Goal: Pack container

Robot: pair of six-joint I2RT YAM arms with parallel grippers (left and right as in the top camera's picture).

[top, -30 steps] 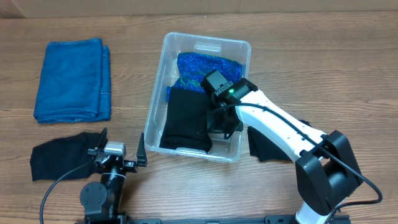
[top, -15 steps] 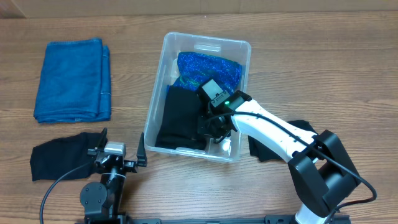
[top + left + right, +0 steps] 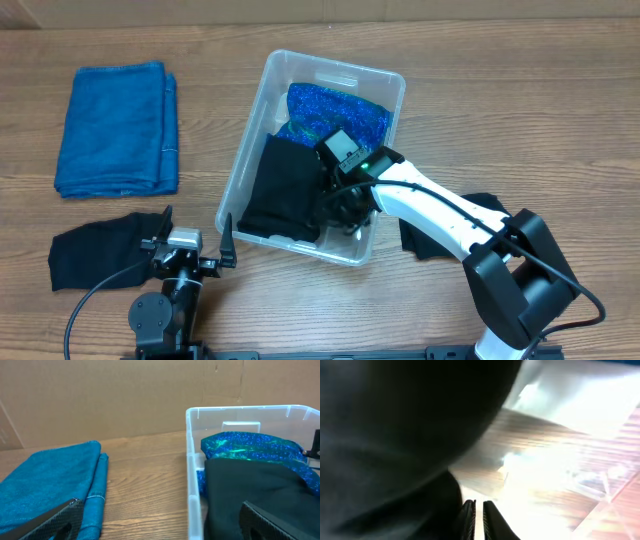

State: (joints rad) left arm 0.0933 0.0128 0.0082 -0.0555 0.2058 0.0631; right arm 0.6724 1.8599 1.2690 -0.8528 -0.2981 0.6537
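The clear container (image 3: 335,62) sits mid-table, turned at a slant. It holds a sparkly blue cloth (image 3: 340,108) at its far end and a black cloth (image 3: 280,190) at its near end. My right gripper (image 3: 345,215) is down inside the container's near right part, beside the black cloth, its fingers (image 3: 479,520) nearly together with nothing seen between them. My left gripper (image 3: 192,243) rests open and empty near the front edge, left of the container. The left wrist view (image 3: 160,507) shows the container rim (image 3: 192,475), blue cloth (image 3: 250,447) and black cloth (image 3: 250,490).
A folded blue towel (image 3: 118,128) lies at the far left, also in the left wrist view (image 3: 45,480). A black cloth (image 3: 95,250) lies at the front left. Another black cloth (image 3: 425,238) lies under my right arm. A cardboard wall (image 3: 100,395) stands behind the table.
My right gripper moved left and down into the container. The container's near end slid left, so it now sits slanted, and the black cloth shifted left with it. The left arm has not moved.
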